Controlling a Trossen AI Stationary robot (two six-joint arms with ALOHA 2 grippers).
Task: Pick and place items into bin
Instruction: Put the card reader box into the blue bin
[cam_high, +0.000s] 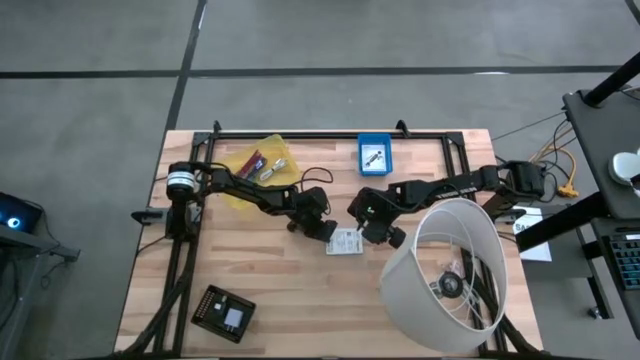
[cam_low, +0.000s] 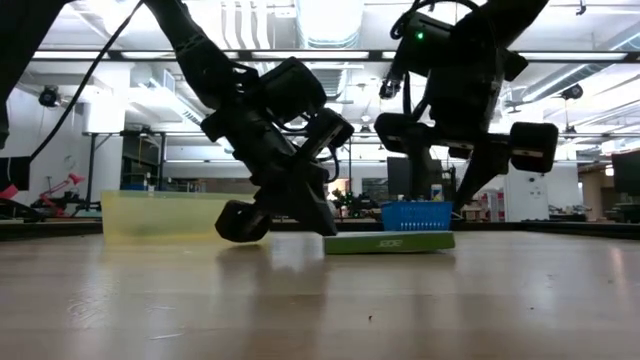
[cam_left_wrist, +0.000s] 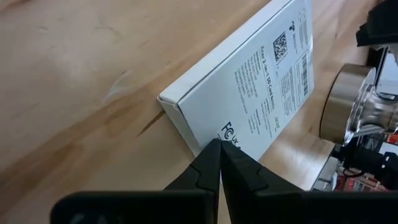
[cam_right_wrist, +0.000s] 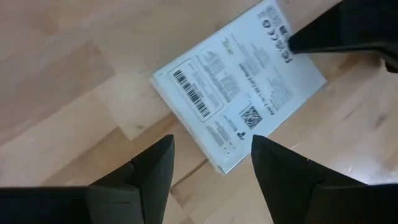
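- Two grippers over mid-table, facing each other across one white box (cam_high: 345, 243) lying flat on the wood.
- Left gripper (cam_left_wrist: 219, 152): fingers pressed together, tips touching the box's near edge, nothing between them (no hold on it).
- Right gripper (cam_right_wrist: 211, 158): fingers about half open, hovering above the box's barcode end, holding nothing.
- Seen level across the table: box (cam_low: 388, 242) flat on the table, left gripper (cam_low: 325, 225) down at its end, right gripper (cam_low: 470, 140) raised above it.
- Yellow bin (cam_high: 255, 165) at the back left, holding several small items, well apart from the box.
- Blue tray (cam_high: 375, 154) at the back centre, one small dark thing inside.
- Big white lampshade (cam_high: 445, 275) on its side just beside the right arm, crowding the front right of the table.
- Flat black device (cam_high: 224, 312) at the front left corner, well clear of both arms.
- Black frame rail (cam_high: 330, 133) along the table's back edge.
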